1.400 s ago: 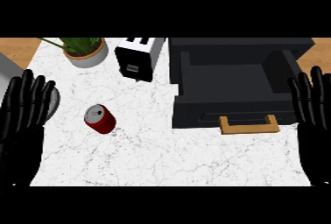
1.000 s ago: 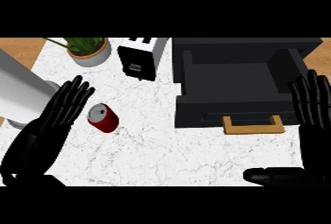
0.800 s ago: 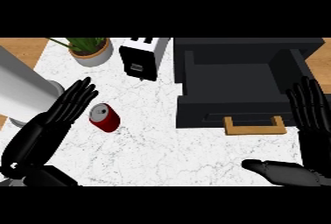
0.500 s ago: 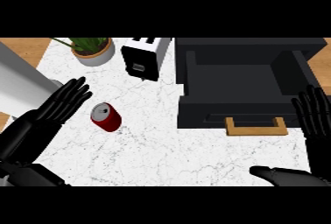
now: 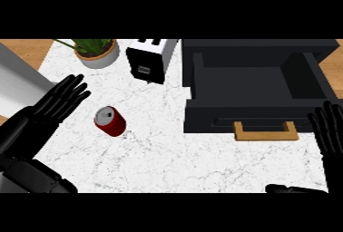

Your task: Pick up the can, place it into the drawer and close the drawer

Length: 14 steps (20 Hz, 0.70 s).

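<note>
A red can (image 5: 110, 121) with a silver top stands upright on the white marbled counter (image 5: 167, 154), left of centre. My left hand (image 5: 48, 110) is open just left of the can, fingers straight and pointing up-right, not touching it. The black drawer (image 5: 258, 88) stands open at the upper right, its inside bare, with a wooden handle (image 5: 265, 132) on its front. My right hand (image 5: 330, 128) rests open at the right edge, beside the handle, fingers up.
A white toaster with a black front (image 5: 150, 59) stands at the back centre, beside the drawer's left wall. A potted plant (image 5: 95, 51) sits at the back left. A grey slab (image 5: 20, 77) fills the left edge. Wooden floor shows past the counter's corners.
My left hand came in from the left edge toward the can and now lies beside it. My right hand slid down along the right edge. The can has not moved.
</note>
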Motion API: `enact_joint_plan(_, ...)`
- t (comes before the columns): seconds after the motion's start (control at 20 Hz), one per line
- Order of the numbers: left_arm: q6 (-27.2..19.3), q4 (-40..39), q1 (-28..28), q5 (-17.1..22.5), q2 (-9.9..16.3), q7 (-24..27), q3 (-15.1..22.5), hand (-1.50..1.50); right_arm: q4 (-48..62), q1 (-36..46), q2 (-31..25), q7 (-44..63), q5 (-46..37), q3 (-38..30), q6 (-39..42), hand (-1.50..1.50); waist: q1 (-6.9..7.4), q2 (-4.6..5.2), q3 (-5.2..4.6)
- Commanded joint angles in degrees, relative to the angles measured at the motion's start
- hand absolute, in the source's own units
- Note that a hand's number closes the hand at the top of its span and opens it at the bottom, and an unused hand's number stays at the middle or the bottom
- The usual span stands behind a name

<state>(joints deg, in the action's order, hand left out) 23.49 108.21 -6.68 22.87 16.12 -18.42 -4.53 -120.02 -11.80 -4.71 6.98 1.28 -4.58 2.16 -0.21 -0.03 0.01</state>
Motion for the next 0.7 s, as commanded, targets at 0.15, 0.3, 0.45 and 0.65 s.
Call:
enact_joint_plan(0.15,0.8,-2.8,1.0,-2.7,-1.8,1.2,-0.9,-1.5,1.7,-4.7,2.6,-6.5,-1.4,0.6,1.6,-1.5,0.05,-0.01,0.0)
enact_joint_plan(0.3,0.5,-5.9,-1.6,-6.5,-3.5,4.0,0.3,-1.5,1.6,-3.7,0.0,-4.7,1.7,-3.7,4.2,-1.5,-0.01,0.01,0.0)
enact_joint_plan(0.45,4.4,-13.4,-2.6,-6.9,-2.4,10.0,-2.1,-1.5,0.6,-0.9,-0.4,-1.7,2.0,-4.4,3.6,-1.5,0.01,0.04,-0.02)
enact_joint_plan(0.65,4.6,-15.2,-3.6,-8.4,-2.7,9.8,-2.0,-1.5,2.6,-1.3,-1.0,-3.7,3.7,-7.3,6.0,-1.5,0.01,0.03,-0.01)
